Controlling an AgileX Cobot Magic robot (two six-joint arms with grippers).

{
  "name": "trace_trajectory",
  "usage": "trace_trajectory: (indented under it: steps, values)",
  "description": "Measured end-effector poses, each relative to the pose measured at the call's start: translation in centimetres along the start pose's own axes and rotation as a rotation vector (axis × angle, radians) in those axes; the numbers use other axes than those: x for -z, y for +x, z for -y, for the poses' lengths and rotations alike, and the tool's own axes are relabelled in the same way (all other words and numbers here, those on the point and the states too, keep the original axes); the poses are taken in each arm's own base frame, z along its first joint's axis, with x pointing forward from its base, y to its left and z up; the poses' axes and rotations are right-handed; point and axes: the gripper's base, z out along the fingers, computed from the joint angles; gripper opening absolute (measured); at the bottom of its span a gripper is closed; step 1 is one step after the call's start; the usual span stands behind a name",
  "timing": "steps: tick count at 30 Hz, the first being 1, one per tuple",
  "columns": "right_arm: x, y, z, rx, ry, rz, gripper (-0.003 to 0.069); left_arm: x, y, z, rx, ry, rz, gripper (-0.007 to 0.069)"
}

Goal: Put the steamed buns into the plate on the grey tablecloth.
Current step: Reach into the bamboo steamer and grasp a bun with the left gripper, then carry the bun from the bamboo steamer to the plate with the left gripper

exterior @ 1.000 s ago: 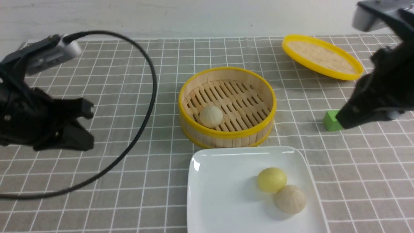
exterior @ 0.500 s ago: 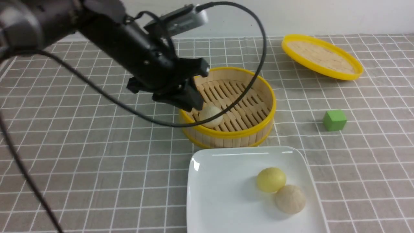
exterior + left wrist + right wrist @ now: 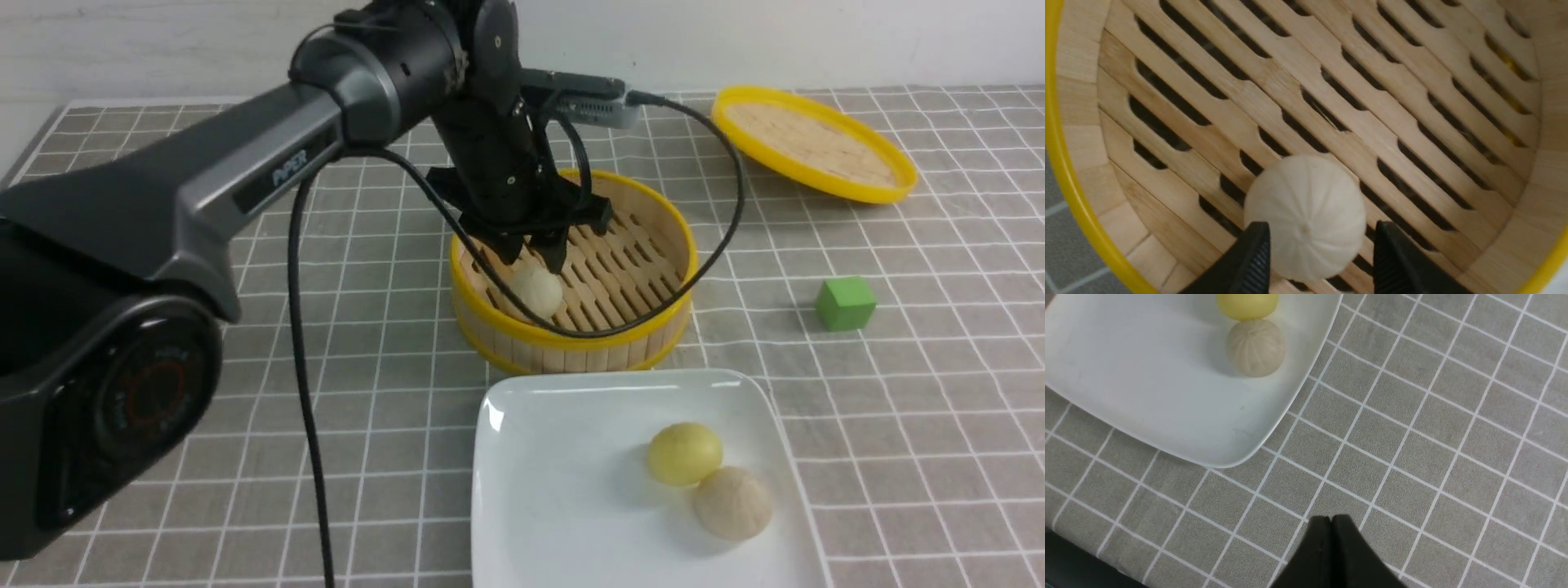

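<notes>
An off-white steamed bun (image 3: 536,291) lies in the bamboo steamer basket (image 3: 678,269) on its front left side. My left gripper (image 3: 535,260) hangs open right over it, one finger on each side; in the left wrist view the bun (image 3: 1305,212) sits between the two black fingertips (image 3: 1257,249), with small gaps. A pale yellow bun (image 3: 685,453) and a beige bun (image 3: 732,502) lie touching on the white square plate (image 3: 555,490) on the grey tablecloth (image 3: 163,425). The right wrist view shows the beige bun (image 3: 1255,348), the plate (image 3: 1147,396), and my right gripper (image 3: 1331,520) shut and empty over the cloth.
The yellow-rimmed bamboo lid (image 3: 812,153) lies at the back right. A green cube (image 3: 845,303) sits right of the steamer. The left arm's black cable (image 3: 306,425) hangs down over the cloth on the left. The right arm is outside the front view.
My left arm has swung from the far left over the steamer and come down around the bun. My right arm has left the front view.
</notes>
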Motion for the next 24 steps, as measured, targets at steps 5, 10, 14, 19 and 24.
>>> trace_trajectory:
  steps: [5,10,14,19,24]
  values:
    - [0.0,0.0,0.0,0.000,0.002,0.004,-0.0005,-2.2,0.4,-0.5,0.004,-0.042,-0.038,0.0303]
    - [0.0,0.0,0.0,0.000,0.002,0.004,0.0000,-2.4,0.3,-0.5,0.048,-0.042,-0.036,0.0088]
    - [0.0,0.0,0.0,0.000,0.002,0.004,0.0001,-0.4,0.0,-0.4,0.054,-0.040,-0.029,0.0024]
    - [0.0,0.0,0.0,0.000,0.002,0.004,0.0005,6.4,-0.7,0.1,0.049,-0.032,0.043,0.0024]
    - [0.0,0.0,0.0,0.000,0.001,0.002,0.0010,18.8,0.4,0.8,0.028,-0.005,0.258,0.0024]
